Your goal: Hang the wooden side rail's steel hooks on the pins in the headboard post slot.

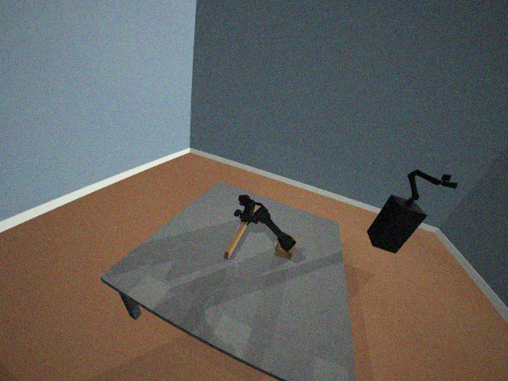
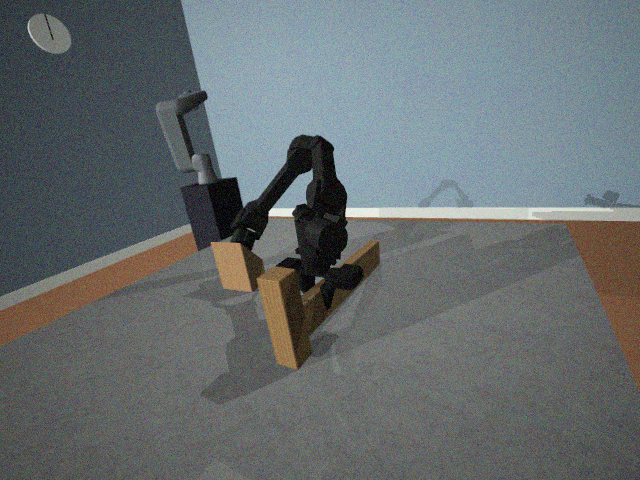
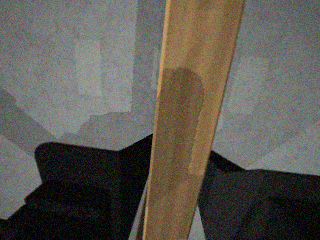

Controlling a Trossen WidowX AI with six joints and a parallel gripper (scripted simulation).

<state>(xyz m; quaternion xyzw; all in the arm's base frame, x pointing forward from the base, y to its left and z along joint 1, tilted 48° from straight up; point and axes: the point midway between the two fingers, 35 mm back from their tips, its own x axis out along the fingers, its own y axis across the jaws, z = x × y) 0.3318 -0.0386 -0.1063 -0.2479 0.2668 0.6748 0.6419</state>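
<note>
The wooden side rail [image 1: 236, 240] [image 2: 368, 259] [image 3: 200, 50] slopes little, with its far end at or very near the table. Its near end is close against the headboard post [image 2: 279, 320], which stands upright in the exterior view; a gap between them cannot be made out. The steel hooks, slot and pins are hidden, so their seating cannot be told. My gripper [image 2: 317, 296] [image 3: 172, 140] is shut on the rail near its post end, with one finger on each side.
The grey table [image 1: 197, 286] [image 2: 439, 387] carries the arm's base on a wooden block [image 1: 283, 251] [image 2: 233, 266], beside the post. Another arm on a dark pedestal [image 1: 395, 225] [image 2: 211, 211] stands beyond the table.
</note>
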